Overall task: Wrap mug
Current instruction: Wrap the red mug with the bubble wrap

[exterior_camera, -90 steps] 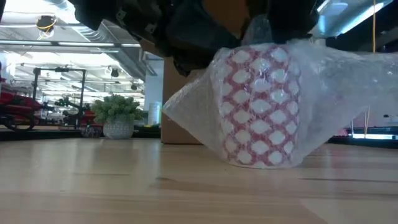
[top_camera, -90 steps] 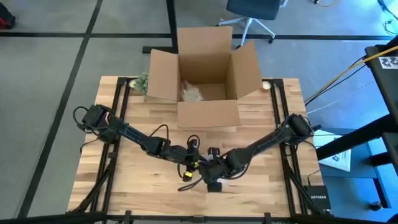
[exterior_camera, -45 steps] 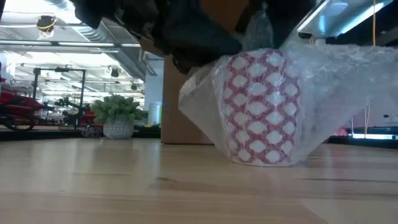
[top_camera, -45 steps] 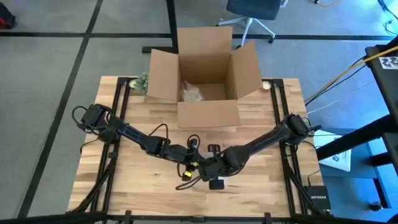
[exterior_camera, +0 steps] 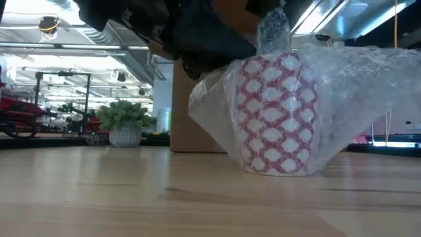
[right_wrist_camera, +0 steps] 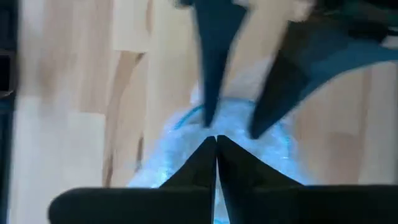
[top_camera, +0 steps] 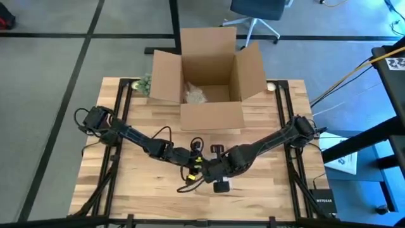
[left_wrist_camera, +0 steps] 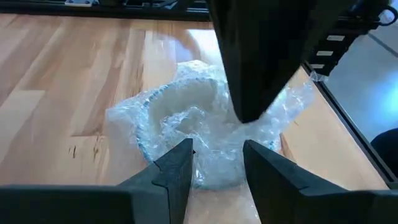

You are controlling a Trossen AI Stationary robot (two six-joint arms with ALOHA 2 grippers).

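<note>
Mug (exterior_camera: 275, 112): smooth, glossy-looking ware with a red and white lattice pattern.
Bubble wrap (exterior_camera: 358, 105): clear, crinkled plastic film, shiny, draped over the mug.
Table (exterior_camera: 131, 197): pale wood planks, smooth with a soft sheen.
Box (top_camera: 209, 69): matt brown cardboard, behind the mug.
Right gripper (right_wrist_camera: 216, 146): dark matt plastic fingers.
Left gripper (left_wrist_camera: 217, 163): dark, matt, smooth-faced fingers.
</note>
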